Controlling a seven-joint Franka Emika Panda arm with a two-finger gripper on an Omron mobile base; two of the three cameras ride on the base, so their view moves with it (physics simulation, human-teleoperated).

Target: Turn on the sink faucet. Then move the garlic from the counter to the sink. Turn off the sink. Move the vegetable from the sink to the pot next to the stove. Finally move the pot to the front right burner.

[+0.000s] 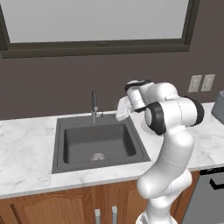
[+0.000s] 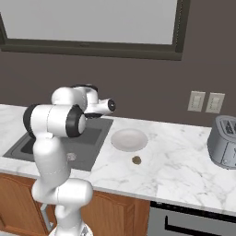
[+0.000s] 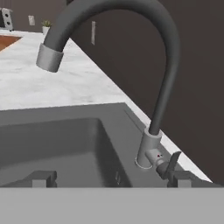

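I've got jaws wide, nothing held, near the tap at far rim of sink. Lever is tiny; approach off-line and I'd slip past w/o turning it.

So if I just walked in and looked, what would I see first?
Probably the big white robot arm bending over the counter, with its open gripper up close to the sink faucet, a dark curved tap at the back of the sink. On the counter to the right of the sink sit a white plate, a small brown thing in front of it, and a grey toaster further along.
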